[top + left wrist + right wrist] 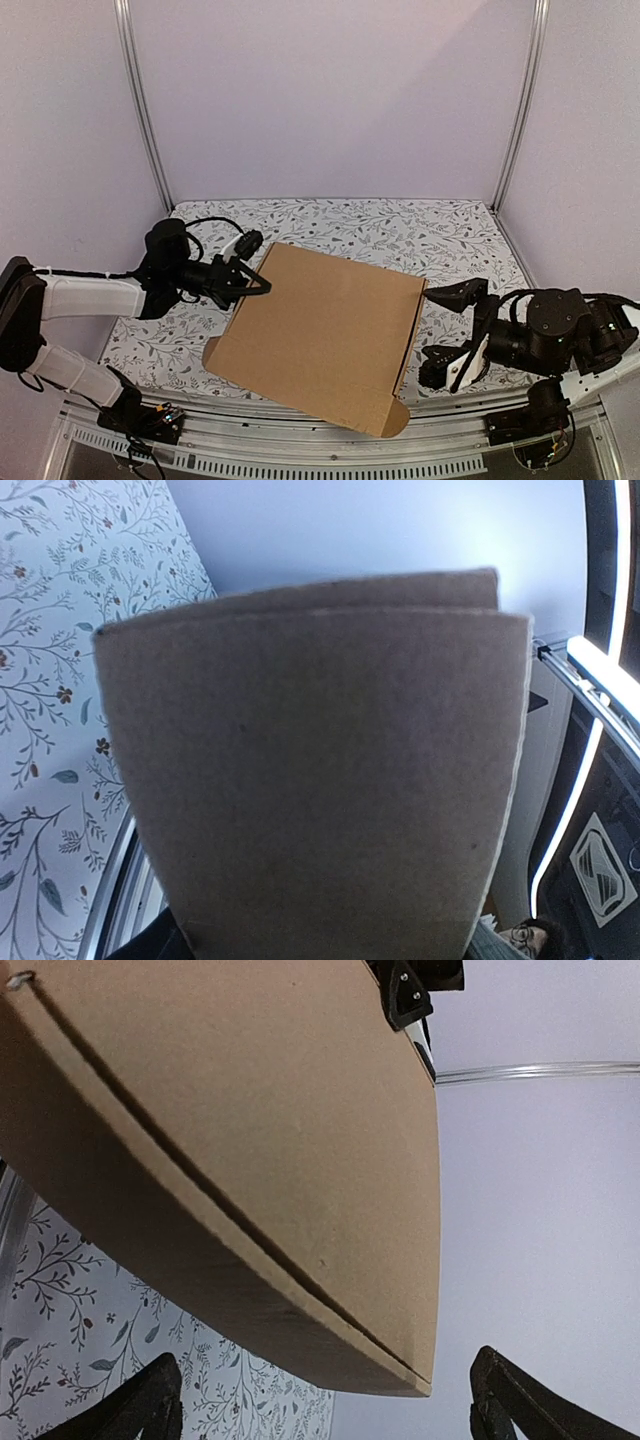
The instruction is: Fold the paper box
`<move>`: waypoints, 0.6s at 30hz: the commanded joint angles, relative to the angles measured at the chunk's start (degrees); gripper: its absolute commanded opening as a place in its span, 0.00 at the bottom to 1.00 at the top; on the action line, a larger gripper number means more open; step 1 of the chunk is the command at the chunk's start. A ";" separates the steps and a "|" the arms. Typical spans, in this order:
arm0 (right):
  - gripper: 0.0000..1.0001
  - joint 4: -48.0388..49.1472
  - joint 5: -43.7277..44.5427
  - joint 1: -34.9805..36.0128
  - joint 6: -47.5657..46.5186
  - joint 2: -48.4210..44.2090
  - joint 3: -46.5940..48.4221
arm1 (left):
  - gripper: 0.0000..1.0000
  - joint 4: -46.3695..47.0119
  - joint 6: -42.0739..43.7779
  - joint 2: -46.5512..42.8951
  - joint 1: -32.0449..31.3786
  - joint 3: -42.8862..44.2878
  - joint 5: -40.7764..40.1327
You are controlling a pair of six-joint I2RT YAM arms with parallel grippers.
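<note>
L gripper (pixel 250 282) is clamped on the paper box (pixel 320 335) at the box's left edge, near its far-left corner; cardboard fills the L wrist view. Box is not fully closed, w/ its right side raised off the floral table (pixel 450 235). R gripper (pixel 445 330) sits just right of the box's right edge, jaws wide apart, touching nothing.

Brown paper box (pixel 320 335) in left tool (pixel 256 281)
</note>
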 commanded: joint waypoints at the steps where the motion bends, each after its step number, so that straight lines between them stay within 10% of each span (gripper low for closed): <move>1: 0.99 10.09 12.65 4.15 -17.04 -0.17 -4.60 | 0.10 -1.51 1.81 -1.31 0.62 0.61 1.24; 18: 0.99 42.02 16.48 8.57 -36.40 7.99 -16.32 | 0.11 -10.38 9.53 -1.38 -2.33 3.10 1.73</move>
